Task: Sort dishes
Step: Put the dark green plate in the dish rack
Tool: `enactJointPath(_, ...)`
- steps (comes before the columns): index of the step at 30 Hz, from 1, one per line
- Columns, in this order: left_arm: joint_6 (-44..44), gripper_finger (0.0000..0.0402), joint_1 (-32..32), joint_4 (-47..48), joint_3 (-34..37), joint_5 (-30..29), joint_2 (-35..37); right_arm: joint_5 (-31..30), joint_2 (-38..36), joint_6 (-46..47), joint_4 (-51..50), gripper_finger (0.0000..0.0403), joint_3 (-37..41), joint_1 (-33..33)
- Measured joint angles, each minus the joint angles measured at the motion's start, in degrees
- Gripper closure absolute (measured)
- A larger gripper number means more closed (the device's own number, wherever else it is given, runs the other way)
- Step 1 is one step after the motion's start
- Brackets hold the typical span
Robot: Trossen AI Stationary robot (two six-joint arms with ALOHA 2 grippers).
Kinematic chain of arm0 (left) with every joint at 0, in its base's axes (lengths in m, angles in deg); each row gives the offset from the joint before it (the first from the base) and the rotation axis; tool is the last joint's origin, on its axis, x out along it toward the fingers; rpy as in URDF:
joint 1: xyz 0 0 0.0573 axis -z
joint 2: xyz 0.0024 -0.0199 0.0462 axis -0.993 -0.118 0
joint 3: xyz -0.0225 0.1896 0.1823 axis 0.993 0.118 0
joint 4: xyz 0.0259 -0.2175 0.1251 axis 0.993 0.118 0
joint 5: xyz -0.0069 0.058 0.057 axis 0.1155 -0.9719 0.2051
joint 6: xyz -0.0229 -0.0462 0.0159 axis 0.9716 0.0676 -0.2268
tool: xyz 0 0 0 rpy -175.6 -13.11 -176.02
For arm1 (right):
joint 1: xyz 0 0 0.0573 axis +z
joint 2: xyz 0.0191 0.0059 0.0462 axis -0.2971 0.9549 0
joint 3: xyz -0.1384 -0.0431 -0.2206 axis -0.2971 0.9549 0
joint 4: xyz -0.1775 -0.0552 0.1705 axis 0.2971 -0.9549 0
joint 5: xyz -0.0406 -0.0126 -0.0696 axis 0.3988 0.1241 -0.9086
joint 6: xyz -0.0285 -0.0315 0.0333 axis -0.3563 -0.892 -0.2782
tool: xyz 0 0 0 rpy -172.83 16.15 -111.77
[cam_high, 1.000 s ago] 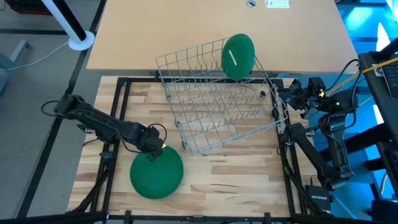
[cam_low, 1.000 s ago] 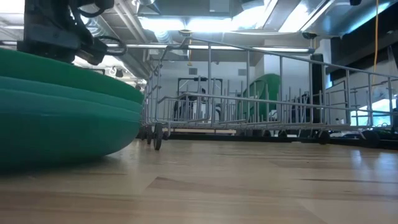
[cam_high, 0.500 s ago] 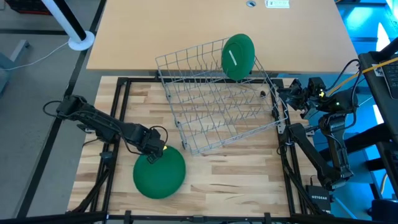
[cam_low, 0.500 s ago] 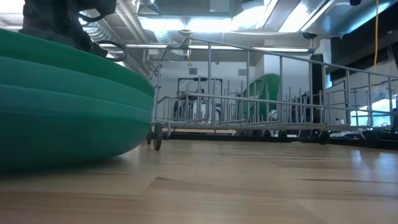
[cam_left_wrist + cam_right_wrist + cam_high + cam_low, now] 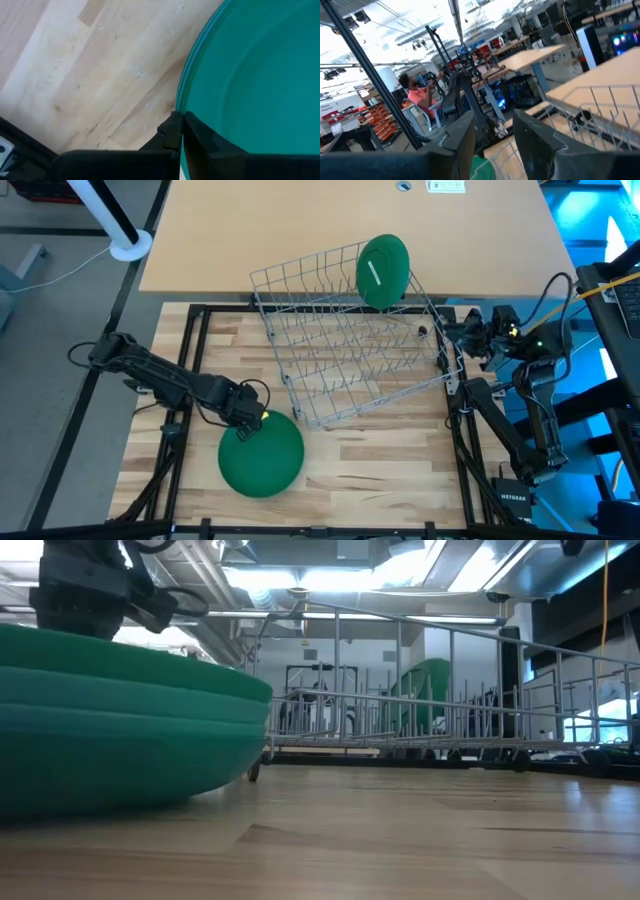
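Teal-green plate rim pinched between the left gripper's (image 5: 179, 131) two dark fingers (image 5: 170, 132).

From the left wrist view, the fingers are pressed tight on the near rim of the top plate (image 5: 260, 80), one finger outside it over the butcher-block table (image 5: 90, 70), the other on the plate's inner face; the high view shows only the gripper (image 5: 252, 420) at the upper left edge of the stack of plates (image 5: 261, 454), just in front of the grey wire rack (image 5: 350, 340). The low view alone reveals several plates layered in that stack (image 5: 110, 730). Another green plate (image 5: 383, 270) stands upright at the rack's far corner, white mark showing. The right gripper (image 5: 492, 132), fingers spread and empty, waits beside the rack's right end; a seated person (image 5: 417, 92) shows beyond.
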Motion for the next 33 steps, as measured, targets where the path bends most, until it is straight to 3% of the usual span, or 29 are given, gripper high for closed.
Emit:
enactJointPath(12, -1.7, 0.0401, 0.0, 1.9, -5.1, 0.1, 0.0, -1.0, 0.0, -12.4, -16.1, 0.0265, 0.0, 0.0)
enactJointPath(23, -0.4, 0.0401, 0.0, 11.2, -9.6, -0.9, 0.1, -3.8, 0.0, -13.4, -16.9, 0.0265, 0.0, 0.0)
enactJointPath(33, -1.5, 0.0401, 0.1, 8.3, -10.1, -0.6, 0.1, -3.8, 0.0, -13.4, -16.9, 0.0265, 0.0, 0.0)
